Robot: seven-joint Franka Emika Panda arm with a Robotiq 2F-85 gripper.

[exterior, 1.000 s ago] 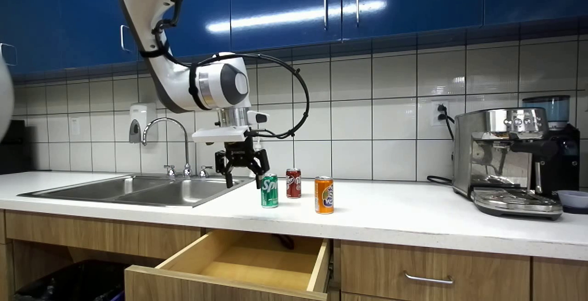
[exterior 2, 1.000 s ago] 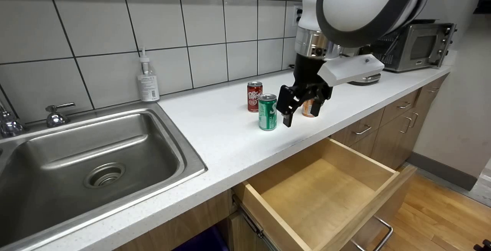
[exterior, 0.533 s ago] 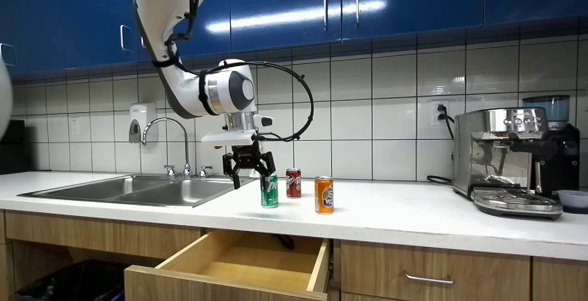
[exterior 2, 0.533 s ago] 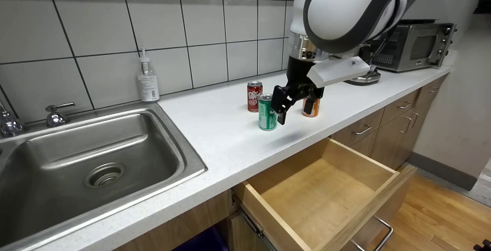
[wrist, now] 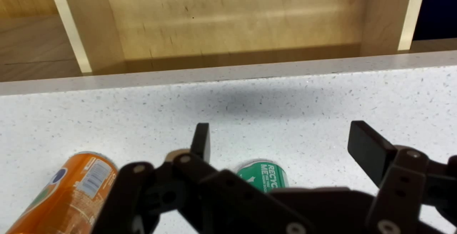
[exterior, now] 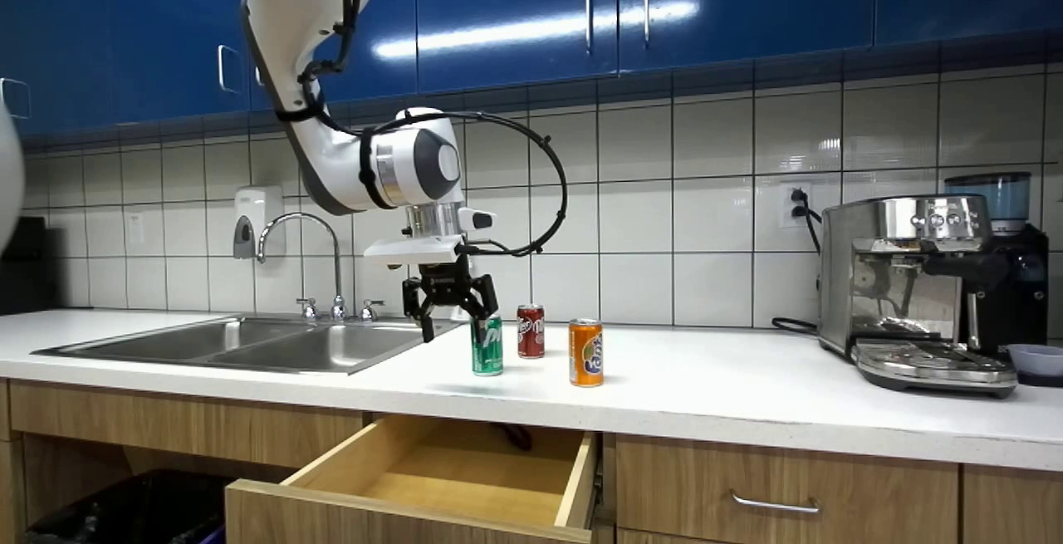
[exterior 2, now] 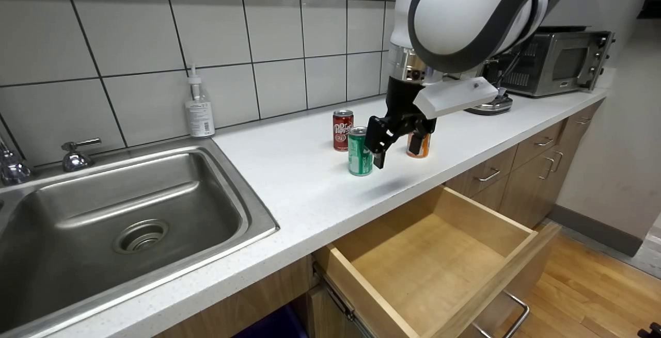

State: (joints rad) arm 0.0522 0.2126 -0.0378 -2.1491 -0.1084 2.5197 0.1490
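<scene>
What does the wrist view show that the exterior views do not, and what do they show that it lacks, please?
Only the wrist view shows the barcode on the orange Fanta can and the recycling message on the green Sprite can. Only the exterior views show the red Dr Pepper can, the sink and the espresso machine. All three share those first two cans, the pulled-out drawer, the countertop and the open jaws.

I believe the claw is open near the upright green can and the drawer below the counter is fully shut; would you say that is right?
Not quite: the drawer below the counter is pulled open, as both exterior views show. The claw is indeed open near the upright green can.
</scene>
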